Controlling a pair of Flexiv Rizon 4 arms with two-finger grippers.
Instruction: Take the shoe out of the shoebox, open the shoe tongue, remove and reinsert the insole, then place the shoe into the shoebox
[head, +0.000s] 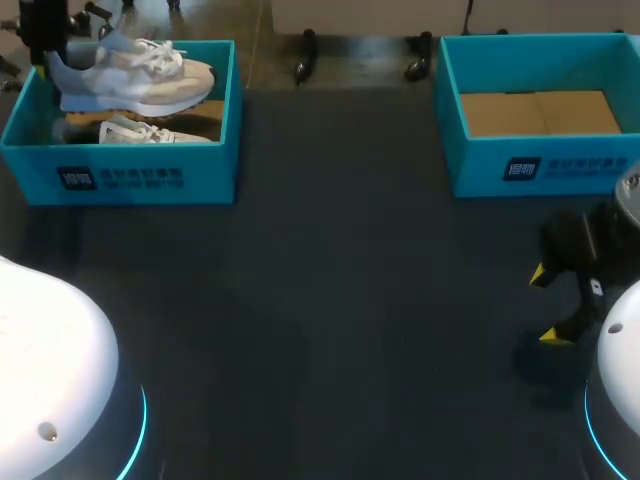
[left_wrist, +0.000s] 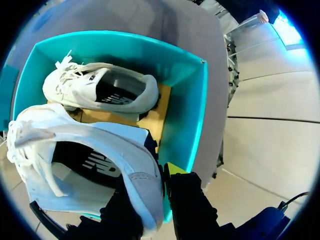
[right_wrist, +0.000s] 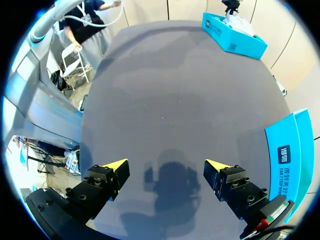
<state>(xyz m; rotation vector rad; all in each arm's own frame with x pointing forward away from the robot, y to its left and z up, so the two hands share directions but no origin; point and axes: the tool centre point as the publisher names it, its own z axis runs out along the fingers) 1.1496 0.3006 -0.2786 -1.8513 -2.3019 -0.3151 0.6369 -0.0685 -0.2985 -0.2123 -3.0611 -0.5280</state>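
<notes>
Item 1. Shoe (head: 135, 75): pale trainer, held above the left box (head: 120, 175), sole clear of the box floor, toe toward the middle of the table (head: 330, 300). In my left wrist view the heel collar sits between my fingers.

Item 2. Left gripper (left_wrist: 152, 190): clamped on the shoe's heel, one finger inside the collar, one outside.

Item 3. Second shoe (left_wrist: 100, 87): lying on the cardboard floor of the left box, under and beside the held one. Not touched.

Item 4. Right gripper (right_wrist: 167, 167): jaws wide apart, holding nothing, low over bare table near my right base, well apart from the shoe.

Item 5. Right box (head: 540, 165): far right corner, only its cardboard floor showing.

Step in hand, as I judge it: the last one, placing the shoe into the box. Lifted, not yet set down.

Next move calls for: lowering the shoe into the left box without catching the sole on the rim, then setting it down inside and opening my left gripper. A heel-only hold may let the toe swing, so go slowly.
</notes>
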